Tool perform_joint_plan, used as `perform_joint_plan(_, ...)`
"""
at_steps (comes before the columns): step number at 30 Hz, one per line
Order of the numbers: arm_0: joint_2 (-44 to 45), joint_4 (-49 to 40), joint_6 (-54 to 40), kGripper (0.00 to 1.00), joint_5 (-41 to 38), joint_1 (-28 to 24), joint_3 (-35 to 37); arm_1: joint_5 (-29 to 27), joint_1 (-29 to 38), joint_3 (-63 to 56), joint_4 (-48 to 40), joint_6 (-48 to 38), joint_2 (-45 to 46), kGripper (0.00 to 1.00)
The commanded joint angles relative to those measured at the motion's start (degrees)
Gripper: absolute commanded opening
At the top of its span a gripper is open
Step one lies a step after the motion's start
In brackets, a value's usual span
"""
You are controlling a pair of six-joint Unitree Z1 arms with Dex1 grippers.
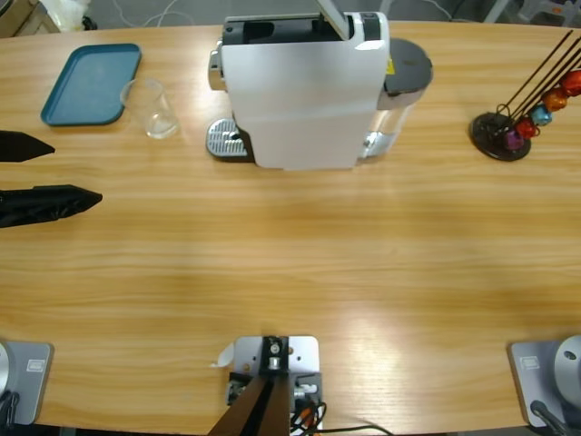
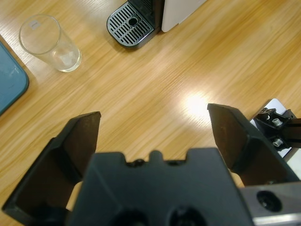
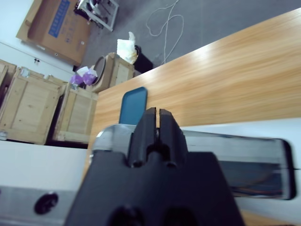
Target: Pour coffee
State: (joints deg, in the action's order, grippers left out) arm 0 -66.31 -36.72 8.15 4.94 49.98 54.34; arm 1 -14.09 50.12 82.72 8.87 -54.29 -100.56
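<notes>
No coffee shows in any view. A clear glass tumbler (image 1: 159, 109) (image 2: 49, 42) stands empty beside the blue tray (image 1: 91, 84), left of the white coffee machine (image 1: 304, 91). The machine's drip grate (image 1: 227, 141) (image 2: 130, 24) is bare. My left gripper (image 1: 76, 173) (image 2: 153, 127) hovers open at the table's left edge, below the glass, with nothing between its jaws. In the right wrist view my right gripper (image 3: 157, 113) is shut, holding nothing, its tips over the chrome lever (image 3: 225, 155) on top of the machine. I cannot make it out in the high view.
A black capsule stand (image 1: 501, 136) with coloured capsules (image 1: 545, 104) sits at the far right. Bare wooden table (image 1: 300, 263) stretches in front of the machine. Beyond the table's far edge are wooden crates (image 3: 33, 108) and cables on the floor.
</notes>
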Motion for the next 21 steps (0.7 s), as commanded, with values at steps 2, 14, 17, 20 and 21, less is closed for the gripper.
perform_joint_plan(2,-0.4,0.6,-0.2,0.987,-0.6,0.0,-2.5,2.0,4.9,-1.2,0.0,-1.5,-8.8,0.000)
perform_joint_plan(14,-0.8,1.0,-0.3,0.987,-0.6,0.0,-3.0,2.9,4.4,-3.1,0.2,-1.8,-13.4,0.000)
perform_joint_plan(17,-1.2,1.3,-0.3,0.987,-0.5,0.0,-3.0,3.0,4.4,-3.4,2.0,-3.1,-14.6,0.000)
perform_joint_plan(20,-1.4,1.4,-0.2,0.987,-0.5,-0.1,-3.1,3.5,3.4,-3.0,6.3,-4.0,-15.7,0.000)
perform_joint_plan(21,-1.4,1.4,-0.2,0.987,-0.5,-0.1,-3.1,3.6,3.3,-3.1,6.6,-4.1,-15.8,0.000)
